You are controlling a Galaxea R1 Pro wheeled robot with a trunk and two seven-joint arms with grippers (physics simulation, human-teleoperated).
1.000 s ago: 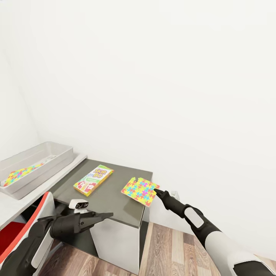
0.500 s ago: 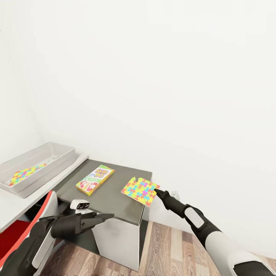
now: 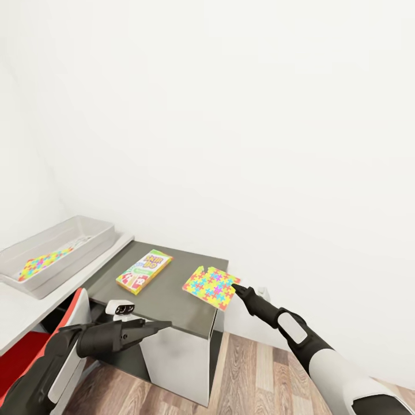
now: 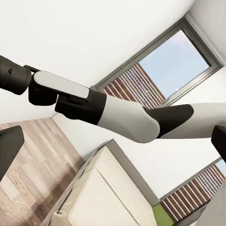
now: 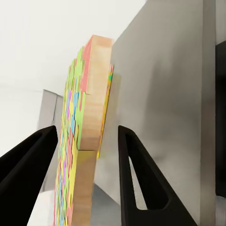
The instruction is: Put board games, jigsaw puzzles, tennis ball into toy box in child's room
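My right gripper holds a jigsaw puzzle just above the right edge of the table's dark grey side unit. My right gripper is at its edge. In the right wrist view the gripper has a finger on each side of the puzzle. A yellow-green board game lies flat to the puzzle's left. The grey toy box stands on the pale table top at the left, holding another jigsaw puzzle. My left gripper hovers open in front of the unit.
A red and white chair is at the lower left, under my left arm. White walls close in behind and to the left of the table. Wood floor lies right of the unit. The left wrist view shows the bed and a window.
The head camera has turned slightly, so the toy box and table sit a little further right in the picture. Both grippers and the toys keep their places.
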